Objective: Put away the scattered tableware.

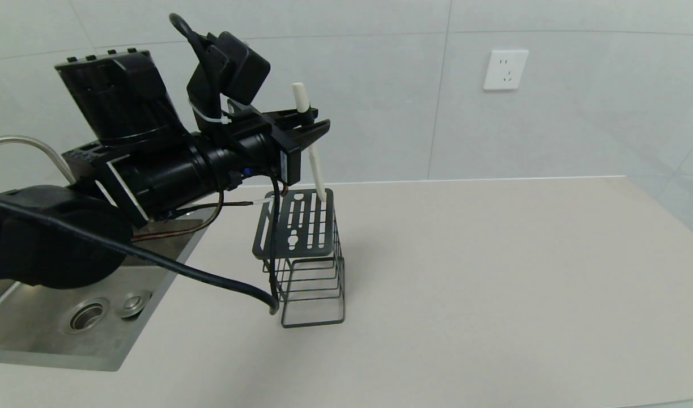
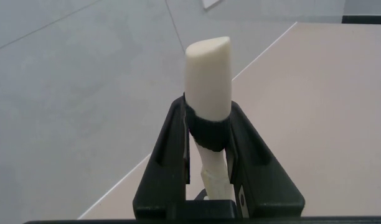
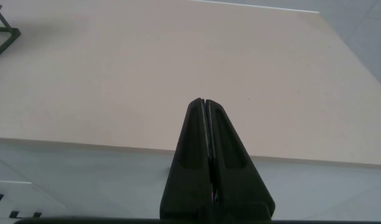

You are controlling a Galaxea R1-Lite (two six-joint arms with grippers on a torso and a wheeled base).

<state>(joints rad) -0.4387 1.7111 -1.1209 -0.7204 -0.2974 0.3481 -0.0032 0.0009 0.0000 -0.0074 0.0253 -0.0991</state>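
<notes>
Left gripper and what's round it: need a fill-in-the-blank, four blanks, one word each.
1. The left gripper is shut on a ____ utensil.
2. It holds the utensil nearly ____.
3. The rack stands on the counter, to the ____ of the sink.
4. The right gripper is ____.

Missing words: white; upright; right; shut.

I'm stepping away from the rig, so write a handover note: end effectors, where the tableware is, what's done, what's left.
Left end effector: shut on the white utensil, held near upright.
Right end effector: shut, empty, above the counter.
Utensil's lower tip sits at the top of the black wire rack, beside the sink.
Done: utensil grasped and brought to the rack.
Left: lower it in, release.
</notes>
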